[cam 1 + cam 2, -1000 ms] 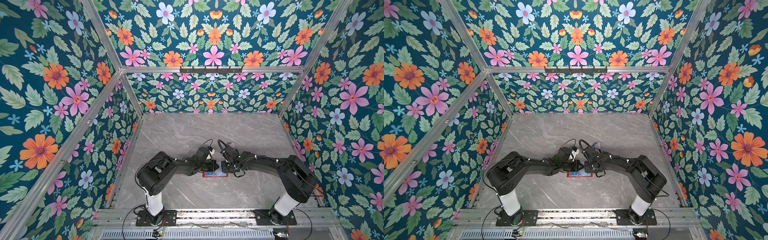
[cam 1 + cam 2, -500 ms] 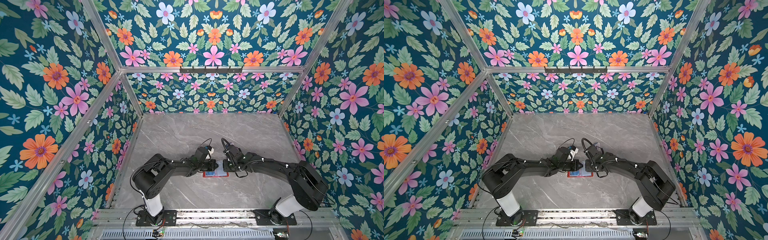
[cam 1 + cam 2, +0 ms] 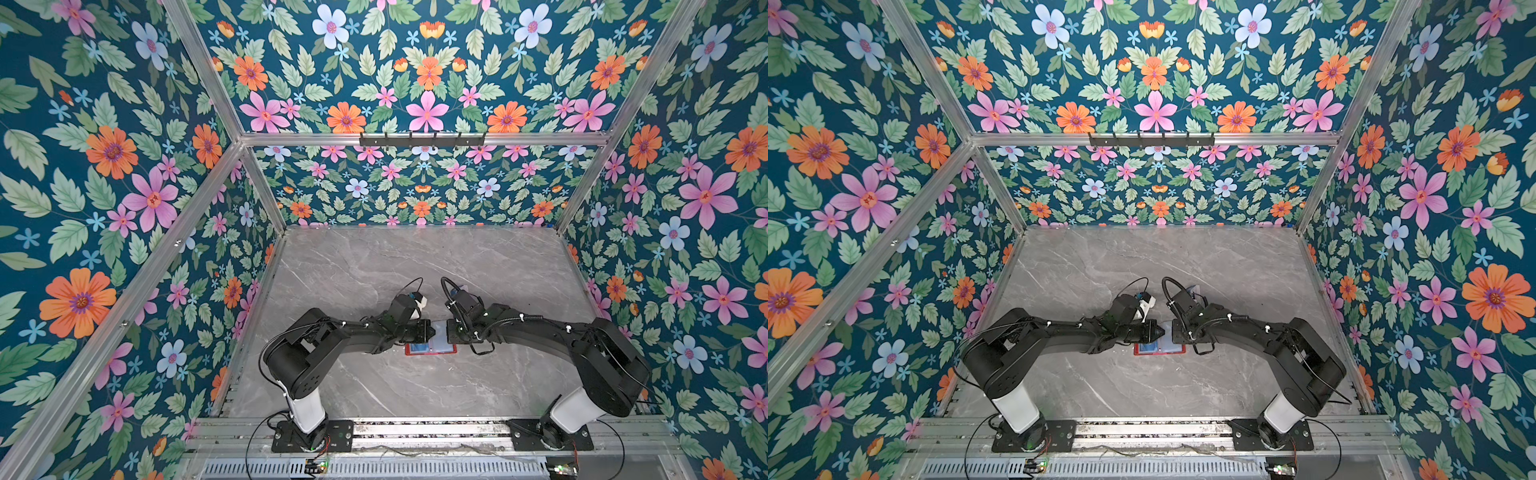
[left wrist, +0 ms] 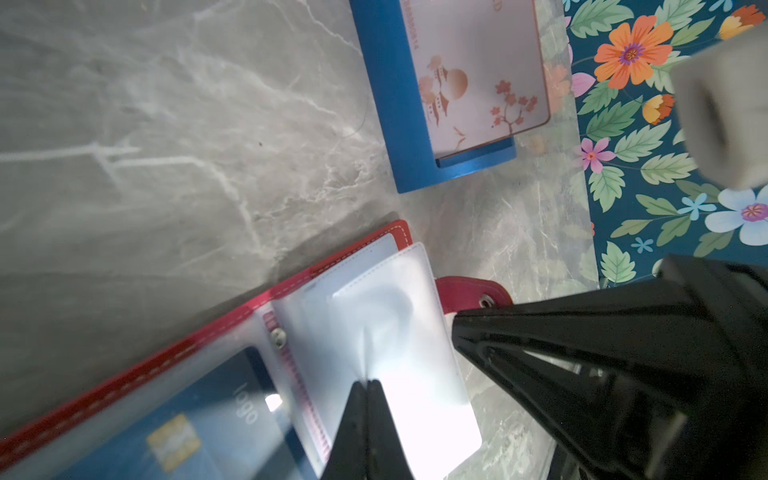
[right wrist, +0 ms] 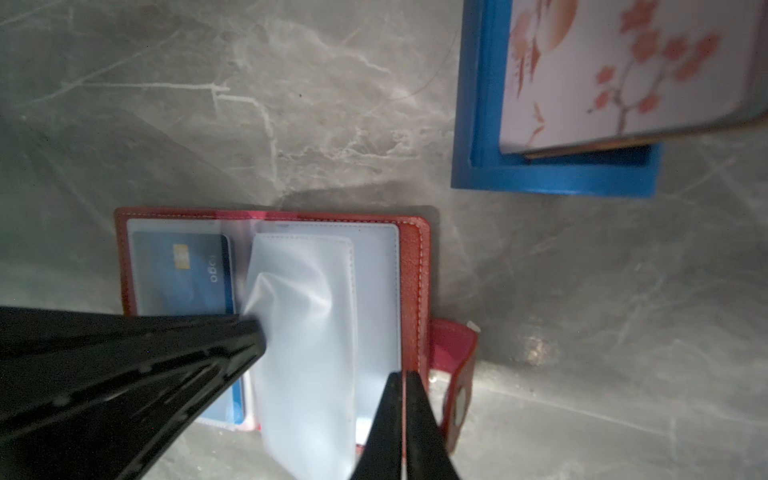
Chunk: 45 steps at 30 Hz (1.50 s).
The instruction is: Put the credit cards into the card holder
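Card holder [image 5: 415,270] lies open near the desk's [image 5: 208,124] front edge; left gripper [image 4: 368,384] pinches a clear sleeve [image 4: 374,316], right gripper [image 5: 403,376] has jaws together.

We're looking steeply down over the whole table [image 3: 415,257] in both top views; both wrist cameras are sitting close, sharing the card holder [image 4: 324,324].

Card holder [image 5: 412,282] on table [image 3: 415,257], one card [image 5: 183,270] in left half; stand [image 5: 478,124] behind it.
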Available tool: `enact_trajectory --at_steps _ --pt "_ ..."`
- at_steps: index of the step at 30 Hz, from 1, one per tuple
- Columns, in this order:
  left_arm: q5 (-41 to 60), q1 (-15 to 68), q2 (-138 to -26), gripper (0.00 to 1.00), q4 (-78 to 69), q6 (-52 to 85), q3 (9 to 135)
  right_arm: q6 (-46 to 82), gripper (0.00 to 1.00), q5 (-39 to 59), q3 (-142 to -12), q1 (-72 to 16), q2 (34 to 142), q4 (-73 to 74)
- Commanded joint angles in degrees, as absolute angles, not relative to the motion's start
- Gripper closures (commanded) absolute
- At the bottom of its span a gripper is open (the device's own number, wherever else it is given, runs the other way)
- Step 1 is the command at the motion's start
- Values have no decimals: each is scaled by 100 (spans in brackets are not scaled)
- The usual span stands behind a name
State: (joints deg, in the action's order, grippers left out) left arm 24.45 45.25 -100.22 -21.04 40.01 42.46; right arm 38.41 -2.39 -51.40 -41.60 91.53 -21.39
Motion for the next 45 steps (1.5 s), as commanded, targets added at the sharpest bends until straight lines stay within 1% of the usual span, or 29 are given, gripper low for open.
enact_trajectory --at_steps 1,8,11,12,14,15,16,17,19,25,26,28,32,34,37,42,45 --pt "2426 4526 -9984 100 -2098 3946 4256 3868 92 -110 -5190 -4169 9247 -2133" --pt "2436 4529 -9958 100 -2109 3936 4229 3841 89 194 -5245 -4172 9350 -1937" --pt "2422 4527 -9943 100 -2109 3923 4216 3828 85 308 -5245 -4170 9321 -1819" --pt "2394 4528 -9917 97 -2107 3920 4203 3809 83 374 -5235 -4174 9310 -1758" --pt "2336 4526 -9841 80 -2019 3854 4197 3776 80 514 -5238 -4168 9312 -1664" --pt "2258 4529 -9770 74 -1912 3800 4195 3762 78 606 -5249 -4165 9320 -1603" --pt "2140 4526 -9687 70 -1829 3763 4180 3753 76 700 -5248 -4170 9323 -1540" --pt "2039 4527 -9604 67 -1775 3738 4145 3732 74 786 -5252 -4167 9331 -1480" --pt "1705 4525 -9380 66 -1519 3637 4090 3661 71 957 -5291 -4175 9367 -1391" --pt "585 4524 -8634 65 -653 3339 3966 3596 69 1353 -5420 -4179 9448 -1203" --pt "458 4518 -8532 66 -560 3305 3941 3587 69 1419 -5437 -4183 9661 -1158" --pt "317 4522 -8297 67 -458 3216 3871 3560 69 1571 -5475 -4190 9737 -1080" --pt "475 4518 -8116 72 -511 3079 3762 3560 71 1678 -5603 -4227 9942 -1054" --pt "650 4527 -8178 76 -602 3050 3744 3568 73 1679 -5651 -4245 10044 -1066" --pt "1028 4525 -8408 79 -802 3080 3737 3586 76 1679 -5702 -4278 10149 -1081" --pt "1434 4526 -8840 80 -1166 3205 3710 3658 84 1443 -5703 -4285 10163 -1186" --pt "1468 4528 -9010 81 -1250 3286 3731 3671 85 1393 -5661 -4285 10094 -1178"
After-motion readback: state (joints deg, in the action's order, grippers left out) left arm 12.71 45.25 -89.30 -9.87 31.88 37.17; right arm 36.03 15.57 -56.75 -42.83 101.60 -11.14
